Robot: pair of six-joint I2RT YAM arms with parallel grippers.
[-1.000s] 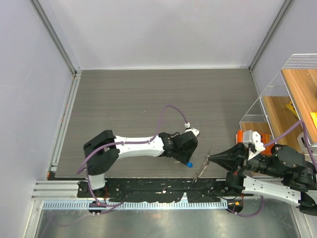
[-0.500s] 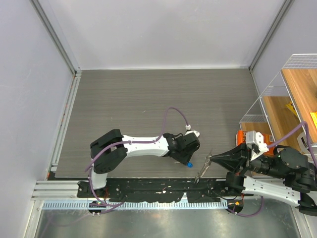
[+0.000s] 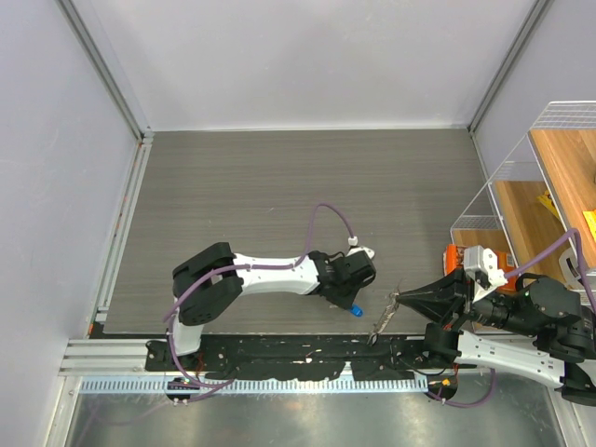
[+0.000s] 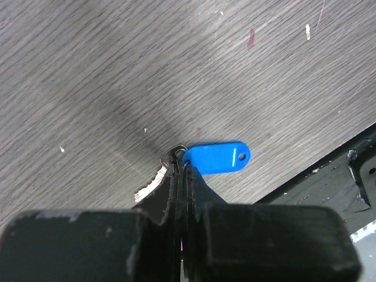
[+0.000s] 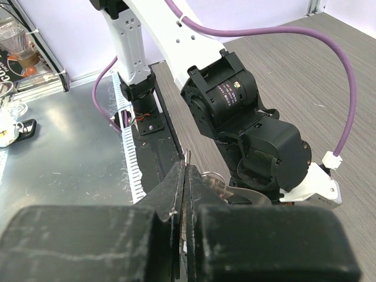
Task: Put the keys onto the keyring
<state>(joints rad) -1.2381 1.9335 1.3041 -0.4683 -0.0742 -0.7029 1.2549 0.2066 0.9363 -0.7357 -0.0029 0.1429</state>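
left fingers (image 4: 176,183): pressed fully together with no gap. The tips nip the blue key at the ring end of its plastic head.
blue key (image 4: 215,158): the head lies flat on the bench and points away to the right of the fingertips. A small split ring sits right at the tips. A toothed silvery blade shows just left of the fingers. From above, the key is near the front edge of the bench.
right fingers (image 5: 180,179): closed tight, with thin wire caught between the tips.
keyring (image 3: 379,322): hangs from the right fingertips, over the front edge of the bench and the black rail. Small pieces dangle from it, too small to tell apart. In the right wrist view a silvery loop shows just past the tips.
key to keyring: near each other, apart, not touching.
bench (image 3: 242,186): grey wood-grain surface.
wire rack (image 3: 503,177): white mesh container at the right side of the bench.
rack contents: wooden shelves (image 3: 559,154) with yellow items (image 3: 589,221) lying on them. These are cut off by the frame edge and cannot be identified.
orange item (image 3: 453,257): at the rack's near corner, partly hidden behind the right wrist. Cannot tell whether it is inside or outside the mesh.
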